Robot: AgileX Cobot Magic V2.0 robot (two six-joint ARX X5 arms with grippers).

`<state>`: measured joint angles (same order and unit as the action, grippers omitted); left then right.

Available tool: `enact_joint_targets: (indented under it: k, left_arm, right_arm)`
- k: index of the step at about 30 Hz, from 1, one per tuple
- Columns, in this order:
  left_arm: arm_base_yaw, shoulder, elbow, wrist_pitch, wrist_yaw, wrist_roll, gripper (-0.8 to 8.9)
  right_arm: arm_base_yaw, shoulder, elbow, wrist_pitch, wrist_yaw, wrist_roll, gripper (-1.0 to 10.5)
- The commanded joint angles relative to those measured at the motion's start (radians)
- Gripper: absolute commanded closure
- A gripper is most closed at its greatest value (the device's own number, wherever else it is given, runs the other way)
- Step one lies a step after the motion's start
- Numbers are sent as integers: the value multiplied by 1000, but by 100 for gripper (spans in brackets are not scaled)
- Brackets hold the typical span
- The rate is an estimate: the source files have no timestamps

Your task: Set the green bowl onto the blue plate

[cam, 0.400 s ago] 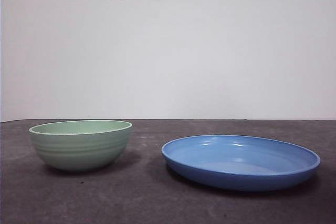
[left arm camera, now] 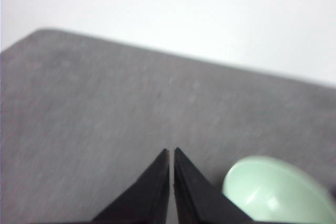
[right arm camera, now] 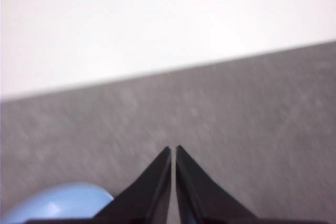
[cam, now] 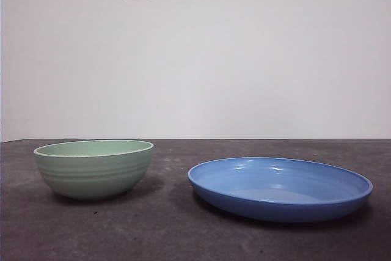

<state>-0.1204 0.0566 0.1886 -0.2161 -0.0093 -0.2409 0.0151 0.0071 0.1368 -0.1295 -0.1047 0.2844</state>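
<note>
Nothing has shifted since the earlier frame: the green bowl [cam: 93, 168] stands upright on the table [cam: 171, 236], well apart from the blue plate [cam: 280, 188]. Left gripper [left arm camera: 171, 151] and right gripper [right arm camera: 173, 149] wait above with jaws pressed together, holding nothing. Although the wrist views are blurred, the left gripper appears nearer the bowl; it should spread its jaws, descend over the rim and pinch the wall.

Bare table [cam: 171, 236] separates green bowl [cam: 93, 168] and blue plate [cam: 280, 187].

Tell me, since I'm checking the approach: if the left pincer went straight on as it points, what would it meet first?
Probably only the bare table. The left pincer, shut, points past the green bowl, which sits off to one side; depth is unclear.
</note>
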Motion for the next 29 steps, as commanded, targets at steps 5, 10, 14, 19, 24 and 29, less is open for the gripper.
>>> enact_joint_targets:
  k: [5,10,14,19,24,29]
  left_arm:
    - [-12,129,207,-98,127,-67,798]
    - [-12,251,375,-209,267,-66,798]
    - [-12,339,489,-285,380,-66,798]
    - [-12,425,591,-336,489,-66,798]
    - [-18,513,676,-393,587,-41,798]
    - [-42,598,755,-491,646,26,798]
  right_arm:
    - [3,13,163,-142,-43,180,936]
    - [3,74,311,-290,-154,180,937]
    - [3,155,439,-431,-242,176,936]
    - [3,270,556,-501,-367,153,936]
    - [3,403,664,-558,-457,97,936]
    - [11,513,774,-635,-457,-5,937]
